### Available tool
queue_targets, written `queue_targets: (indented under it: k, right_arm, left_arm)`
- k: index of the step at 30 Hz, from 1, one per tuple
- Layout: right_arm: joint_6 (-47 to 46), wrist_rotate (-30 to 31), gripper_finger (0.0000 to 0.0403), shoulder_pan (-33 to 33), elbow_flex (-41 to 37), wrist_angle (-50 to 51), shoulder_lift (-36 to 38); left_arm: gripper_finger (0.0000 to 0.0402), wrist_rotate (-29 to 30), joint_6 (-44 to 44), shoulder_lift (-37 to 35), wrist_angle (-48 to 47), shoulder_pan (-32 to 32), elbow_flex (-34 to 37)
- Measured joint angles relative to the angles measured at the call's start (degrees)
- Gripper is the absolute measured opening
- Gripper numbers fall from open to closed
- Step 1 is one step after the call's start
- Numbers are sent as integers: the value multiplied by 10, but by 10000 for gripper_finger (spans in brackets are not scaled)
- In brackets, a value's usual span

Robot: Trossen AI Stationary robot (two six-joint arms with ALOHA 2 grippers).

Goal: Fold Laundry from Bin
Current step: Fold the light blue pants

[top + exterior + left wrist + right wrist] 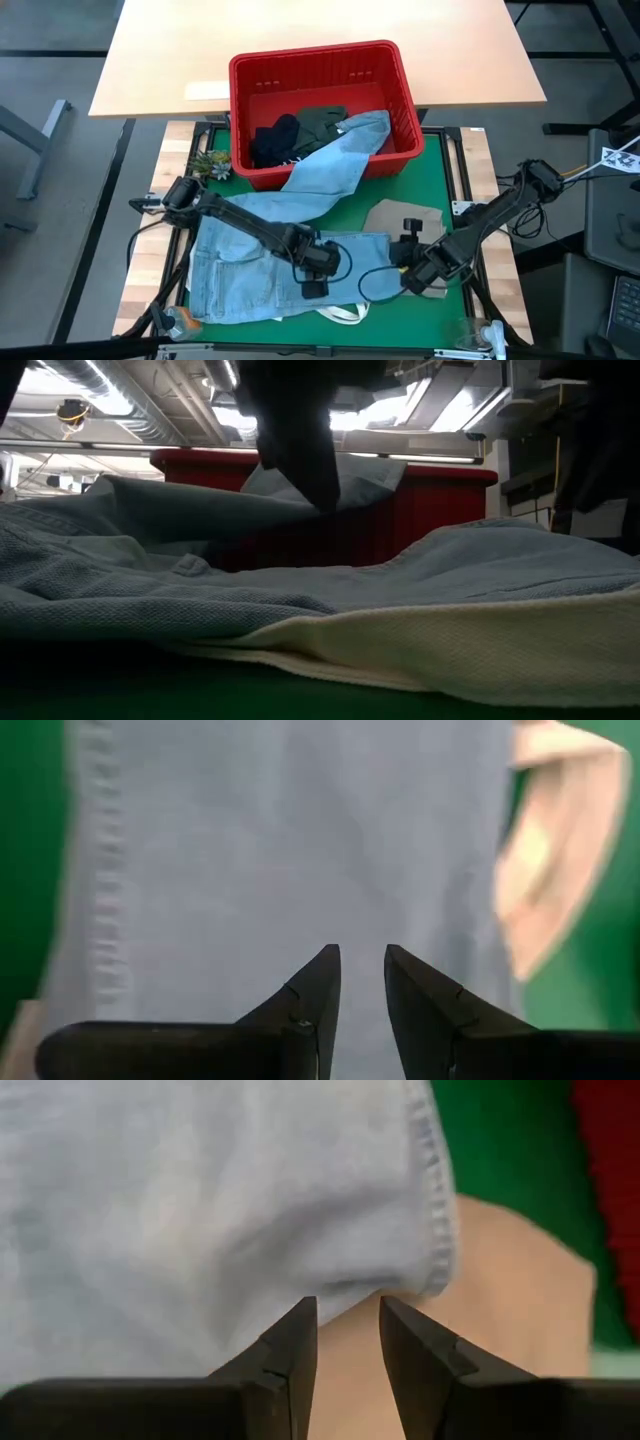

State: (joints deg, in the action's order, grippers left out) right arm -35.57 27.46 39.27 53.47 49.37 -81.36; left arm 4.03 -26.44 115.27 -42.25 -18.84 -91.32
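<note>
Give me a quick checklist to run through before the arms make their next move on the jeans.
1. Jeans out of the bin: not ok, one leg trails over its front wall.
2. Left gripper over denim: ok, slightly parted, nothing between its fingers.
3. Right gripper at the jeans' hem: ok, slightly parted, nothing pinched.
4. Beige cloth clear of the jeans: not ok, it lies partly under them.
5. Dark garments in the bin: ok.
6. Jeans flat: not ok, rumpled.
</note>
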Motion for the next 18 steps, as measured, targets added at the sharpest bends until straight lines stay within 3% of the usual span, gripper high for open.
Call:
queue_targets:
  k: [11, 18]
  right_arm:
    - [137, -4, 112, -77, -14, -4, 0]
    - [240, -88, 112, -123, -15, -5, 0]
  left_arm:
    - [78, 14, -6, 0, -2, 40, 44]
    - [78, 4, -32, 0, -2, 24, 63]
